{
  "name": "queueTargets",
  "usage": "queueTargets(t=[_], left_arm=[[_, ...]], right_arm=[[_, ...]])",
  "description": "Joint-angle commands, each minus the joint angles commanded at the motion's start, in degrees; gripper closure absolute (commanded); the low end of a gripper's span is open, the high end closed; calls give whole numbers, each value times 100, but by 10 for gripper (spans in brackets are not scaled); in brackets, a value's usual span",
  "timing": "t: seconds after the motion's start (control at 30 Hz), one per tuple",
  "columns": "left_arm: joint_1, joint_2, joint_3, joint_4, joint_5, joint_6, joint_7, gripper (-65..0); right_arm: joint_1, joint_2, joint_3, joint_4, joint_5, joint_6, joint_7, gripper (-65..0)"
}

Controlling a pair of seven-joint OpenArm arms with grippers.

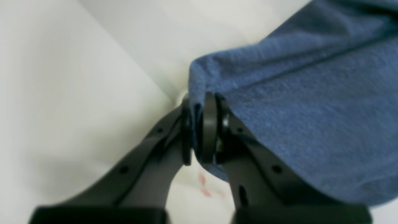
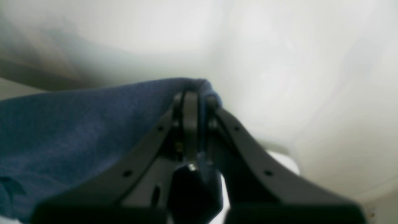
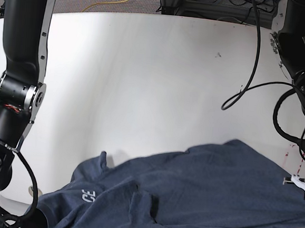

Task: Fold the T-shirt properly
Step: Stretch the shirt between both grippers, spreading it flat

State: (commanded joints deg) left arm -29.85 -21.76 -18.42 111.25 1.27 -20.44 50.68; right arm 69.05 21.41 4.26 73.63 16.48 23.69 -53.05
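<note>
The white table (image 3: 145,76) takes up most of the base view, w/ the T-shirt (image 3: 199,186) spread over its near edge, running from the lower left corner across to the right side. Fabric is dark slate-blue, heathered, rumpled rather than flat: soft ridges through the middle, one fold bunched near the center-left, a raised peak at upper right. White block lettering (image 3: 88,195) shows on the left part, only a couple of chars readable, partly tucked in a crease. A small flap of cloth sticks up just above the lettering. Left arm (image 3: 299,67) comes down on the base view's right; right arm (image 3: 21,72) on its left, both black w/ loose cables. Left gripper (image 1: 203,130) seen from its wrist cam: jaws nearly together, clamped on a corner of the shirt (image 1: 311,109), cloth edge pinched between the pads and draping off to the right over the white table (image 1: 77,93). Faint reddish marks on the surface below the jaws, blurred. Right gripper (image 2: 194,124) in its wrist cam: jaws likewise drawn tight, gripping a bunched edge of the shirt (image 2: 77,130), which falls away to the left. Background there too blurred to tell.
</note>
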Motion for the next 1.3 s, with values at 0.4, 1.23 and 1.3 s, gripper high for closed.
queueTargets(t=[0.4, 1.23, 1.3], left_arm=[[712, -105, -659, -9, -9, -580, -35, -22], [4475, 413, -1565, 0, 18, -1020, -1556, -22], [4633, 422, -1565, 0, 18, -1020, -1556, -22]], right_arm=[[-923, 114, 387, 404, 9, 9, -264, 0], [-5688, -835, 2523, 2268, 18, 800, -1477, 0], [-5837, -932, 2646, 2268, 18, 888, -1565, 0]])
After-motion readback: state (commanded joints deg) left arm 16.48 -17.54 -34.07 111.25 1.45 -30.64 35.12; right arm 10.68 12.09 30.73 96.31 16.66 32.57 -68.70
